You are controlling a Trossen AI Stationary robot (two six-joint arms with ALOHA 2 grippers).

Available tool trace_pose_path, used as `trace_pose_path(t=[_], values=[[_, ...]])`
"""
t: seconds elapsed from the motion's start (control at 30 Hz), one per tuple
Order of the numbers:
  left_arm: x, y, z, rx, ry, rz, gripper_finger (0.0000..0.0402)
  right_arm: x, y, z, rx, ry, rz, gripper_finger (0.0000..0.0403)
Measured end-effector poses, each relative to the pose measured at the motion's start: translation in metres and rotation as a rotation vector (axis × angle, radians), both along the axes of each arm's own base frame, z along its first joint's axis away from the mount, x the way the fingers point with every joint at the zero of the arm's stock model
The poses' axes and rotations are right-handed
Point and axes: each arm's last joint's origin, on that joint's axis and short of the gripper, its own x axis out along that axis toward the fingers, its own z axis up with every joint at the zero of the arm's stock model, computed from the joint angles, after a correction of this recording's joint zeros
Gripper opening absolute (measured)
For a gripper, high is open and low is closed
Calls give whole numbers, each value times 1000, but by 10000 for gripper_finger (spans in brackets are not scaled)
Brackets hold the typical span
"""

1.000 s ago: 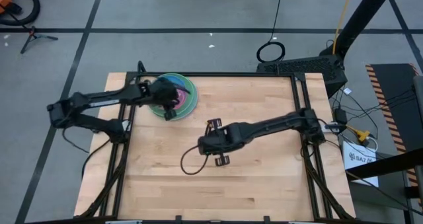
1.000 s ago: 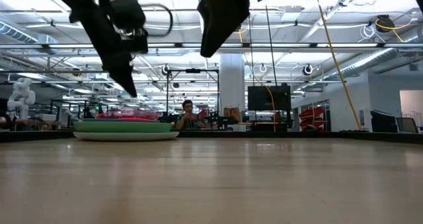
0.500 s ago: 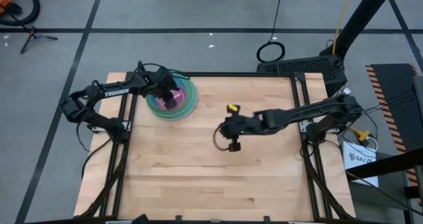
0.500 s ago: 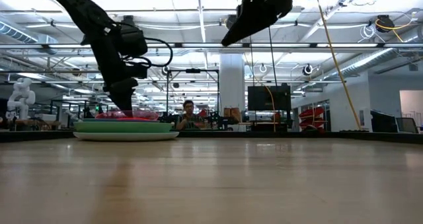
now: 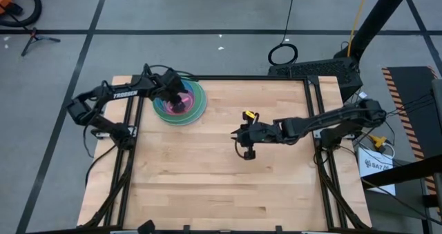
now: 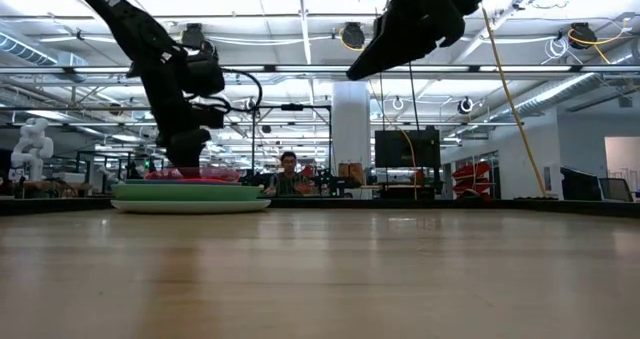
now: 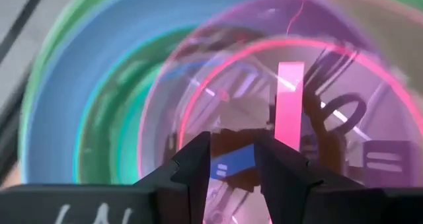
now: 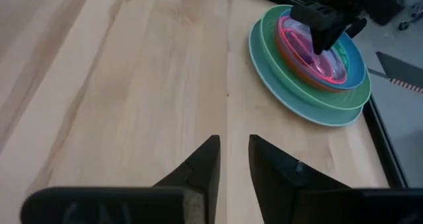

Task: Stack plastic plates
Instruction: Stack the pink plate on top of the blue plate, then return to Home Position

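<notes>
— Item: surroundings?
— Wooden table, bare board across the middle. Black frame rails along its edges. In the low view a seated person shows in the room beyond, behind the far edge. Nothing lies between the two arms.

— Item: plastic plates?
— One stack at about 11 o'clock on the table, near the far left corner. Large light blue plate at the base, green above it, a blue one inside that, then smaller translucent ones, pink uppermost. The stack sits level in the low view.

— Item: left gripper?
— Left gripper is down over the stack's centre, fingers slightly parted above the pink plate, gripping nothing visible.

— Item: right gripper?
— Right gripper hangs over the table's centre, well apart from the stack, fingers narrowly parted and empty.
</notes>
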Motion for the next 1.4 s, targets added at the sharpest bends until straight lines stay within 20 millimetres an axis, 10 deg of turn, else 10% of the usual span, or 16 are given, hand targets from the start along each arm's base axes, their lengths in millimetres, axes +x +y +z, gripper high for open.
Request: trace_pose_path(t=[0.93,1.4], values=[[-8,13,-12,50,94,209,124,3,-2,2,2,-36,42,73],[26,-47,32,148,-121,-46,124,-8,-32,-27,42,-118,136,73]])
